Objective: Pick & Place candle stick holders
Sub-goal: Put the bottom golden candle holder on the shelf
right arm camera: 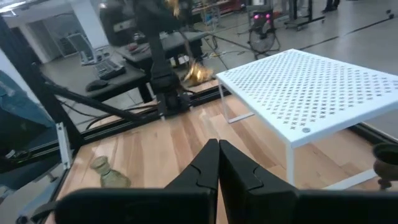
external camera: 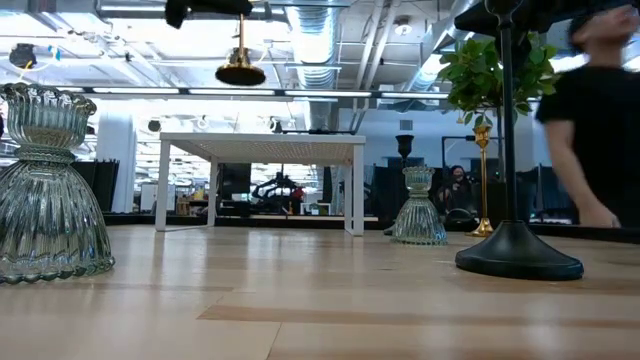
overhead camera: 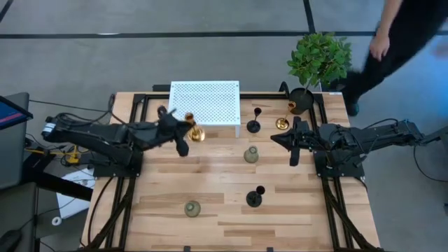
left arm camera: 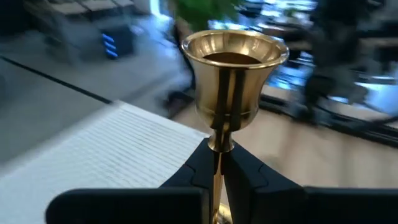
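Observation:
My left gripper (overhead camera: 185,130) is shut on a shiny gold candle stick holder (overhead camera: 195,134), held in the air by the near left corner of the white perforated shelf (overhead camera: 205,105). My right gripper (overhead camera: 291,142) is shut and empty above the table's right side. A second gold holder (overhead camera: 282,124) and a black one (overhead camera: 254,125) stand on their bases near the shelf's right end. A grey-green holder (overhead camera: 251,155) stands mid-table. Another black holder (overhead camera: 255,198) and another grey-green one (overhead camera: 192,208) stand near the front. My left gripper pinches the gold holder's thin stem (left arm camera: 219,153) between its two fingers (left arm camera: 254,175), just below the cup (left arm camera: 235,65). The holder is upright and lifted clear. In the low view its round base (external camera: 240,74) hangs below the gripper, well above the table.
A black plant pot (overhead camera: 301,101) with a green plant stands at the far right corner. A person in dark clothes (overhead camera: 399,42) moves beyond the table's far right. In the low view a grey-green holder (external camera: 45,190) and a black holder (external camera: 515,250) stand close to the camera.

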### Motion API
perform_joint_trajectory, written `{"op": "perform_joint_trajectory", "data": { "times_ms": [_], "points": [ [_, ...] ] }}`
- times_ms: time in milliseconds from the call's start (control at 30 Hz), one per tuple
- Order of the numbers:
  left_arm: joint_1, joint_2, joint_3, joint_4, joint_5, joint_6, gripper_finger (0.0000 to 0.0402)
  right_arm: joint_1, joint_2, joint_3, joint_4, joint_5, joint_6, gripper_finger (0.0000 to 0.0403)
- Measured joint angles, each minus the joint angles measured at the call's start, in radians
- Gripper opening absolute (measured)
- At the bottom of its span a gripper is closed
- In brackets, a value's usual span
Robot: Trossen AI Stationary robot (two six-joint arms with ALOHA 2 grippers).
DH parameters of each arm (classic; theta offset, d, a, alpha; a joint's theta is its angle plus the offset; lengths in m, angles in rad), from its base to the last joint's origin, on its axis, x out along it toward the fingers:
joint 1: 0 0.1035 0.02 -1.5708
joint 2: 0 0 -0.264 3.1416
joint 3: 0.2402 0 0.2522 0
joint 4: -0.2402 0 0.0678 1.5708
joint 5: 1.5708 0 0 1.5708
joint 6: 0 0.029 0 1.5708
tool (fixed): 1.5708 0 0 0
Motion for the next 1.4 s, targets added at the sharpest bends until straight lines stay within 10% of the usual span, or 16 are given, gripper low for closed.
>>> {"op": "perform_joint_trajectory", "data": {
  "times_ms": [333,900,1400],
  "points": [
    [0.189,-0.039,0.021,0.000,-0.210,0.126,0.0015,0.000,0.000,0.000,0.036,0.004,0.002,0.0000],
    [0.748,0.113,0.021,0.090,0.259,0.086,0.0015,0.000,0.029,-0.001,0.065,0.003,0.002,0.0000],
    [0.869,0.246,0.021,0.166,0.297,0.057,0.0015,0.000,0.123,0.000,0.111,0.001,0.002,0.0000]
  ]
}}
